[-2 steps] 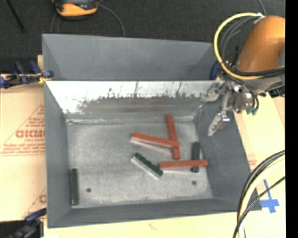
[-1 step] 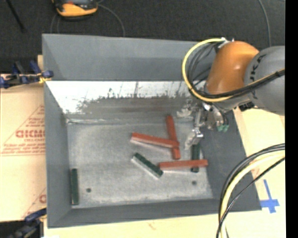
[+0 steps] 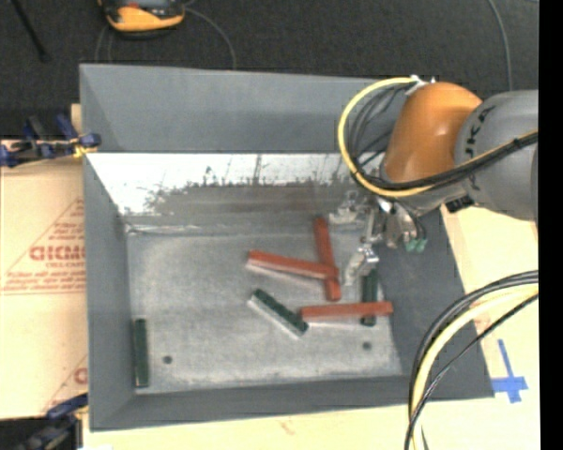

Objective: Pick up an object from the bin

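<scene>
My gripper hangs low at the right side of the bin floor, its metal fingers pointing down over a crossing of flat sticks. Just left of the fingers an upright red stick runs from the back toward the front. A dark green stick lies directly below the fingertips, partly hidden by them. A red stick lies flat across the green one's lower end. Whether anything sits between the fingers I cannot make out.
Another red stick lies slanted in the middle, a green stick in front of it. A lone dark green stick rests along the left wall. The arm's orange cover and cables hang over the bin's right rim.
</scene>
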Available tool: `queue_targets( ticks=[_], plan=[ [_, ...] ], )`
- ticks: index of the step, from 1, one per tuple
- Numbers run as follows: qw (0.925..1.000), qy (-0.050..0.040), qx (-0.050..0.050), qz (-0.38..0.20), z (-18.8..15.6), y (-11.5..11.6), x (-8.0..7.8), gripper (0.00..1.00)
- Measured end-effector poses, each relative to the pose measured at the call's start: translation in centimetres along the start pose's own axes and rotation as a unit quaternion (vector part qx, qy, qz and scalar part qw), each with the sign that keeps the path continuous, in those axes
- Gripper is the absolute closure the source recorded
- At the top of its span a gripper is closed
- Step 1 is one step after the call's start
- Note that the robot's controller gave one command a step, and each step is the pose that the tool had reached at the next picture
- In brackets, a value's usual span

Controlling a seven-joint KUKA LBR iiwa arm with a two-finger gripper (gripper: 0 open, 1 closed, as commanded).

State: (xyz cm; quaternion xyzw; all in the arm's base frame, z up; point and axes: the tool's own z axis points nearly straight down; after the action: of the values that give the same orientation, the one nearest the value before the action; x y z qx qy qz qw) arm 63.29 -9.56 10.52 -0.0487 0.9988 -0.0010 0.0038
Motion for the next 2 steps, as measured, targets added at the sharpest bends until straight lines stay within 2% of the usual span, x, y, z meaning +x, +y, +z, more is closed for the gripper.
queue_targets(
  ticks=[1, 2],
  plan=[
    [1.0000, 0.0013, -0.001, 0.009, -2.6, 5.4, -1.5, 0.00],
    [0.9985, 0.0000, -0.001, 0.054, 2.2, 7.1, -1.8, 0.00]
  ],
)
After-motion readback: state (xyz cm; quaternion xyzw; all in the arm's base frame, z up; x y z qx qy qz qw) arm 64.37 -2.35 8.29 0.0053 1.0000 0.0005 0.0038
